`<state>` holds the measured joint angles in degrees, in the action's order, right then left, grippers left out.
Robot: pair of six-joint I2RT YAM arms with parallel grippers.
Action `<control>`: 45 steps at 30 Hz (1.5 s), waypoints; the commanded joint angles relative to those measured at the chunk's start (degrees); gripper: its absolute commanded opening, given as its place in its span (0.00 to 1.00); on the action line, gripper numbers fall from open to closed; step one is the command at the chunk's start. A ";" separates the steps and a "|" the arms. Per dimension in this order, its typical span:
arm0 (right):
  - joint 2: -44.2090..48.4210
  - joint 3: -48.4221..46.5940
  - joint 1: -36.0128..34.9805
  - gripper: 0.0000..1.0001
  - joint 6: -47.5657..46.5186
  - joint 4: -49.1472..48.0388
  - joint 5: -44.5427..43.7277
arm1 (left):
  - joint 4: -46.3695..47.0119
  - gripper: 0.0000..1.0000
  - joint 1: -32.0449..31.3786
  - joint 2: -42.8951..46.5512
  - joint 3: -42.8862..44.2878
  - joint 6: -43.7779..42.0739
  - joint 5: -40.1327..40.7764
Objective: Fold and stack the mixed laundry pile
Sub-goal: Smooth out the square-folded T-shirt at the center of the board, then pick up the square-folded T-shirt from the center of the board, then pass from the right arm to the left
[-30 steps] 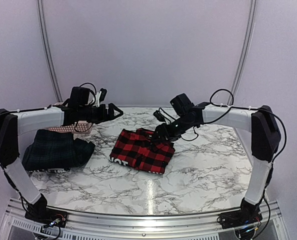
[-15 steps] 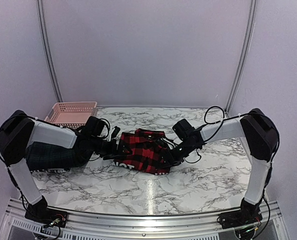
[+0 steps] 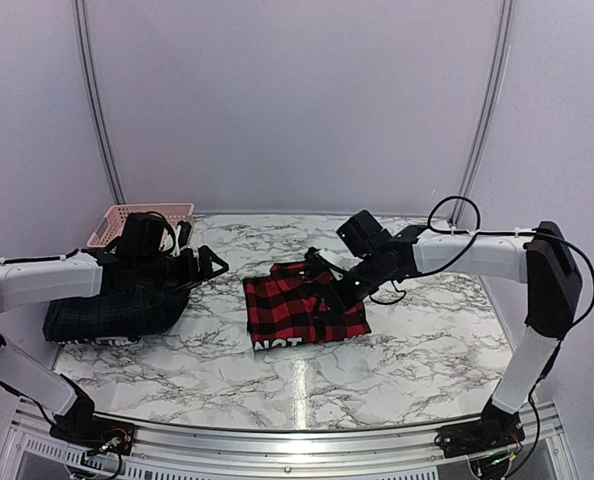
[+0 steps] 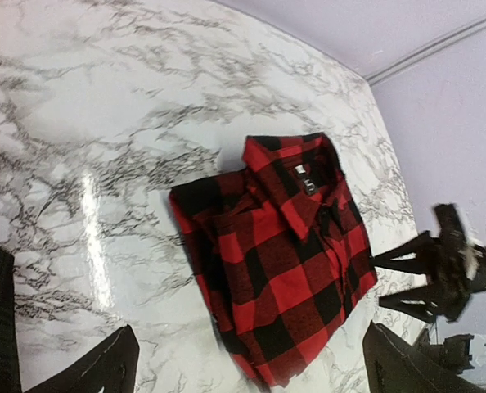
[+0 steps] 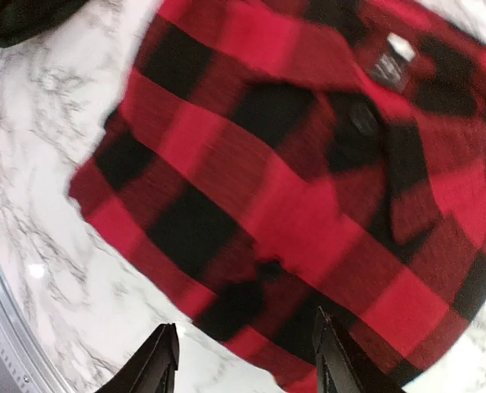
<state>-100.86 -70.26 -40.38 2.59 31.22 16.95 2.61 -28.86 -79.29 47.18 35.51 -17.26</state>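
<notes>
**Two-arm laundry station, one moment.** Left gripper point(image 3: 215, 266): jaws spread wide and holding nothing. Its fingers point(image 4: 104, 370) frame the red shirt point(image 4: 280, 262), which lies folded flat on the table point(image 3: 417, 340), ahead of the tips and apart from them. The green plaid garment point(image 3: 117, 305) sits below and behind this gripper, under the left arm (a dark edge of it shows beside one finger in the wrist view). Right gripper point(image 3: 327, 292): jaws likewise parted and empty, over the shirt's right half; whether the tips touch the cloth cannot be told. In its wrist view the fingers point(image 5: 159, 364) point at the checked fabric, with the label point(image 5: 400, 47) far ahead of them. White lettering point(image 3: 273, 345) runs along the shirt's near hem, closer to the arm bases than either set of jaws. A pink basket point(image 3: 142, 213) stands behind the left gripper.
</notes>
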 commanded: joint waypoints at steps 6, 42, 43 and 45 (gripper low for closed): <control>-10.14 -16.00 -16.12 0.44 -5.80 -3.73 -8.93 | 0.46 0.99 0.65 -6.28 -1.19 9.90 1.89; -10.69 -16.40 -16.98 0.00 -9.80 -14.14 -12.58 | 11.78 0.99 -3.13 -16.36 -0.61 22.87 -2.52; -10.50 -16.12 -16.74 0.00 -9.84 -14.24 -12.37 | 13.94 0.99 -3.33 -16.63 -0.93 24.04 -2.74; -10.42 -15.96 -16.46 0.00 -9.78 -14.15 -11.84 | 17.94 0.99 -3.63 -17.47 -1.32 27.18 -3.65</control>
<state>-112.31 -87.09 -57.43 -8.47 20.25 2.28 12.73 -31.99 -95.26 45.06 57.74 -18.81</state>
